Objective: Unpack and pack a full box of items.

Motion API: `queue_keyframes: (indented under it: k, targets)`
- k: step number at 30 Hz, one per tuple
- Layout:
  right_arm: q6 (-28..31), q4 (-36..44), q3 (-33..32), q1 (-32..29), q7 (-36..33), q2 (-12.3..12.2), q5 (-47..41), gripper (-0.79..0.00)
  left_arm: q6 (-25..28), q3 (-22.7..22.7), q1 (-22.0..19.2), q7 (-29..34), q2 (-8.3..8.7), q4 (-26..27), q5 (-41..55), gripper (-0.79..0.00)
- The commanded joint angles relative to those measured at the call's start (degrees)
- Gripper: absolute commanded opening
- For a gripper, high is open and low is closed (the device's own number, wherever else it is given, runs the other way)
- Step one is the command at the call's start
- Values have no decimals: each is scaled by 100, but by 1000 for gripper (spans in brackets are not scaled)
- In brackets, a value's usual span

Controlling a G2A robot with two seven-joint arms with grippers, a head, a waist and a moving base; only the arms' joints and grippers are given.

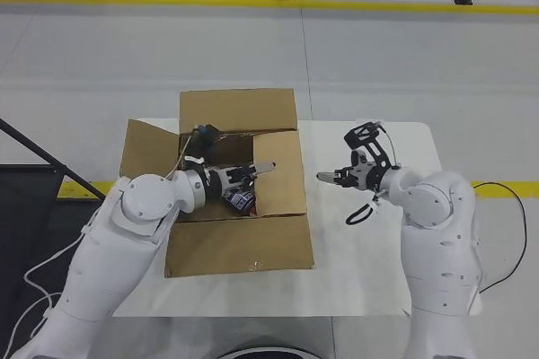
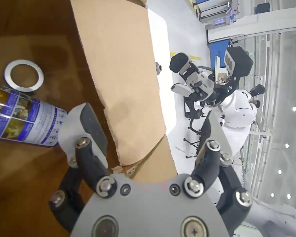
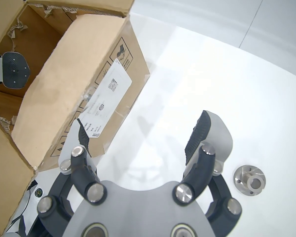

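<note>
An open cardboard box (image 1: pixel 238 244) stands on the white table (image 1: pixel 368 260). Inside it lie a can with a blue label (image 2: pixel 22 119) and a flat metal ring (image 2: pixel 24 75). My left gripper (image 1: pixel 256 169) is inside the box, open, and holds nothing. In the left wrist view the left gripper (image 2: pixel 148 114) has the box's right flap (image 2: pixel 118 75) between its fingers; whether they touch it I cannot tell. My right gripper (image 1: pixel 326 177) hangs open and empty over the table beside the box's right wall. A small metal flange (image 3: pixel 249 180) sits on the table close to the right gripper (image 3: pixel 141 118).
All of the box's flaps but the right one are folded outward; the near one (image 1: pixel 242 247) covers the table's front left. The box wall facing the right arm carries a white label (image 3: pixel 106 94). Bare table lies right of and in front of the box.
</note>
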State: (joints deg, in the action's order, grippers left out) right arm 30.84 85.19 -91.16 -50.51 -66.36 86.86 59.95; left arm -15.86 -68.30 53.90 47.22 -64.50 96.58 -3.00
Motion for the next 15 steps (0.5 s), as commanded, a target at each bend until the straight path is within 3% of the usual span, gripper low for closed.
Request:
queue_keyframes:
  k: [1, 15]
  targets:
    - [0, -112, 54, 15, -30, -23, -20, 0, 30, 63, -15, -44, -11, -79, 0, 0]
    - [44, -360, 636, 10, -590, -182, -243, 0, 294, 448, -142, -333, -125, -467, 323, 0]
